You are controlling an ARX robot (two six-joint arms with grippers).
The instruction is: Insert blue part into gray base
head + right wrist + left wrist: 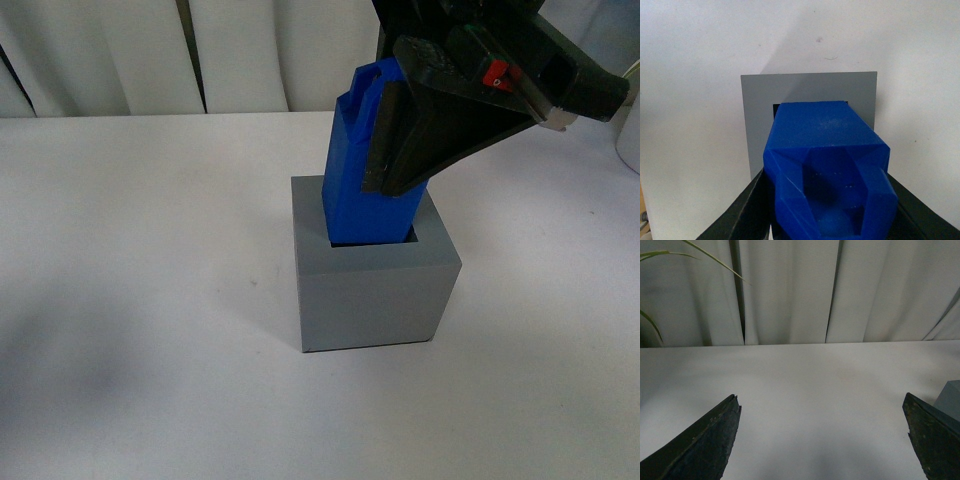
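**Blue part partway into the base**

The right gripper [388,165] is clamped on the blue part [358,205], whose lower end sits down in the square recess of the gray base [372,298], leaning a bit. The left gripper [820,400] hangs over the bare white table [140,260], spread wide and holding nothing.

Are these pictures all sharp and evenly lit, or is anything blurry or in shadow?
Front view: soft light, faint broad shadows on the white table, gray base crisp. Right wrist view: the blue part looms close, its nearest end slightly soft; the base casts a pale shadow. Left wrist view: left gripper fingers show as dark wedges.
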